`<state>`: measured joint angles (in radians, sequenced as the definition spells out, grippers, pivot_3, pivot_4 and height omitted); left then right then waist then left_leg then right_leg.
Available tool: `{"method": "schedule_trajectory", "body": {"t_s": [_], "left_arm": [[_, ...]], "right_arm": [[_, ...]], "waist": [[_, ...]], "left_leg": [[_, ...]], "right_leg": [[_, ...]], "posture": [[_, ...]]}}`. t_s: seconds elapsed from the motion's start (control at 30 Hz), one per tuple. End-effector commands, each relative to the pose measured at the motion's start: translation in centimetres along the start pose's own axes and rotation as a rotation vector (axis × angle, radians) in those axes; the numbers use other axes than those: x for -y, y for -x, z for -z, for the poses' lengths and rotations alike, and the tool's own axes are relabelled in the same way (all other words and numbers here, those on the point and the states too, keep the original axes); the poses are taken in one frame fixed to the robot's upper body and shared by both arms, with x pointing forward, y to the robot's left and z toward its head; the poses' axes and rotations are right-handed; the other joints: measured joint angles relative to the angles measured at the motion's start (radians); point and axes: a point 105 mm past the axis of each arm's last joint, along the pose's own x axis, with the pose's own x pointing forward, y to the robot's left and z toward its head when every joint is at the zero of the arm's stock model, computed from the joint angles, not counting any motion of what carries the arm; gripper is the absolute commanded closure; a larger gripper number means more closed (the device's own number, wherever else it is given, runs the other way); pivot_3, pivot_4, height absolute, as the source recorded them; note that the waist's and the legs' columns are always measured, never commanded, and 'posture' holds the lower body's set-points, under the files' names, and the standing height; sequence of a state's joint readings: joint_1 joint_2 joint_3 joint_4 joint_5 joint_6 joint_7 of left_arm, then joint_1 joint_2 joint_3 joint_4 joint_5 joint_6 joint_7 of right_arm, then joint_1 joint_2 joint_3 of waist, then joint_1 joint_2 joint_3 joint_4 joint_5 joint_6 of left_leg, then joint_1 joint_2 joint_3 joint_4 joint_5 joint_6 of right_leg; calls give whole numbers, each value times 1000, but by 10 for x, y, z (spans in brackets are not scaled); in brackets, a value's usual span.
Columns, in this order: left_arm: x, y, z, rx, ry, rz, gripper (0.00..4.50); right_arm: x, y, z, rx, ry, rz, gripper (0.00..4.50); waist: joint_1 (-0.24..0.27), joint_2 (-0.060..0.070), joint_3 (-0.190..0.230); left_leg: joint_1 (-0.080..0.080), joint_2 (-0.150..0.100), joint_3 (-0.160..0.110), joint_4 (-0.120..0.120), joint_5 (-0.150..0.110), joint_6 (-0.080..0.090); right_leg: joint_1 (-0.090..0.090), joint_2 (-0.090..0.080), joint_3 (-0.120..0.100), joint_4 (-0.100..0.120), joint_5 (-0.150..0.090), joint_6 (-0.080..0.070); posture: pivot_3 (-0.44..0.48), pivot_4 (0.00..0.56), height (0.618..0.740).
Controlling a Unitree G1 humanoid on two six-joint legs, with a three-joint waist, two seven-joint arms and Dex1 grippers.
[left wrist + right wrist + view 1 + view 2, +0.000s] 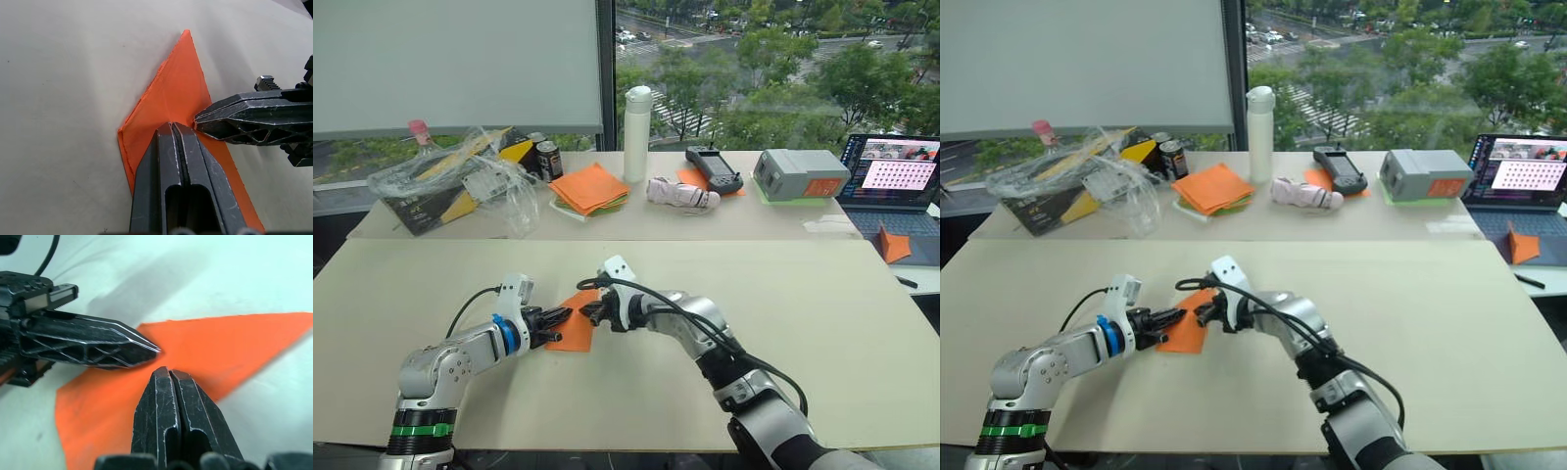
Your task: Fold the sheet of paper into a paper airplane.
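The orange sheet of paper (576,331) lies on the near table (803,313), folded into a flat shape with a pointed end (182,73) and visible creases. My left gripper (566,314) comes in from the left, shut, its tip (172,126) resting on the paper's middle. From the right my right gripper (584,311) is also shut, its tip (166,371) on the paper. The two tips almost touch each other. Nothing shows between either pair of fingers.
On the far table stand a stack of orange and green sheets (590,188), a white bottle (637,119), a controller (713,168), a grey box (800,174), a laptop (891,176) and a plastic-wrapped box (460,181). A small orange folded paper (894,245) lies by the laptop.
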<state>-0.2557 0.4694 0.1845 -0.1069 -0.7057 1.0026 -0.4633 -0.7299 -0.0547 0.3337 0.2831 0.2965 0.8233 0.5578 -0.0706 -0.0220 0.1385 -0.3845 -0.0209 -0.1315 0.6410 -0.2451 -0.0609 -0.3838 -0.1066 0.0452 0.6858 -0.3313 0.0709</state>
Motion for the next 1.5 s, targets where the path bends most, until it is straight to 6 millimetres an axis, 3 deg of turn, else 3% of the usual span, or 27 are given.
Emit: {"method": "schedule_trajectory", "body": {"t_s": [0.03, 0.63, 0.9, 1.23, 1.5], "left_arm": [[-4, 1, 11, -45, 9, -24, 4500], [-2, -1, 9, -49, 3, -15, 4500], [-1, -2, 9, -49, 2, -13, 4500], [-2, -1, 10, -49, 5, -16, 4500], [-1, -1, 9, -45, 5, -15, 4500]], "right_arm": [[7, 5, 5, -11, -15, 27, 4467], [34, 8, -6, 44, -48, 132, 4467], [30, 5, -15, 82, -54, 113, 4467], [24, 12, -50, 250, -107, 56, 4467], [17, 2, -37, 182, -53, 40, 4467]], "waist": [[0, 0, 0], [3, 0, 0], [2, 0, 0], [2, 0, 0], [2, 0, 0]], "left_leg": [[0, 0, 0, 0, 0, 0], [0, 0, 0, 0, 0, 0], [0, 0, 0, 0, 0, 0], [-1, 0, 0, 0, 0, 0], [-1, 0, 0, 0, 0, 0]], "right_leg": [[0, 0, 0, 0, 0, 0], [0, 0, 0, 0, 0, 0], [0, 0, 0, 0, 0, 0], [-1, 0, 0, 0, 0, 0], [-1, 0, 0, 0, 0, 0]], "posture": [[0, 150, 740], [0, 150, 740], [0, 150, 740], [0, 150, 740], [0, 150, 740]]}}
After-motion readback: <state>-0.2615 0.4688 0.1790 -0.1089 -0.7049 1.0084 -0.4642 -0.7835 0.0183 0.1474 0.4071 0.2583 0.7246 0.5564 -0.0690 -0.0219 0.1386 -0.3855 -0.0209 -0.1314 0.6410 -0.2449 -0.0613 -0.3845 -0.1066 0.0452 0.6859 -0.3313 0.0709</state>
